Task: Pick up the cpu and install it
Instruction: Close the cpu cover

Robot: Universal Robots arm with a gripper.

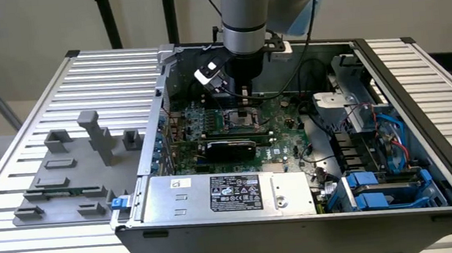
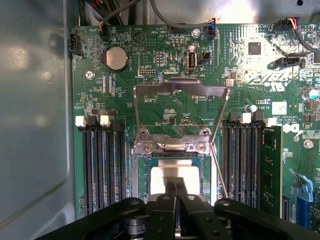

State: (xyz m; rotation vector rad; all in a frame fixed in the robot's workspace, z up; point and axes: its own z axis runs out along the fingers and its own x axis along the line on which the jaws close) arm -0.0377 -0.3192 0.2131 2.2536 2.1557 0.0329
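Pincer (image 2: 175, 182) is squeezed shut, holding nothing, right over the cpu (image 2: 195, 180), which lies flat in the socket (image 2: 141, 175), probably so the open metal lid (image 2: 180, 91) can close on it.

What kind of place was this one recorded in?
Probably a robotics lab workbench for PC assembly: an opened computer case lies on a slatted metal table, with fixture blocks beside it and a robot arm reaching in.
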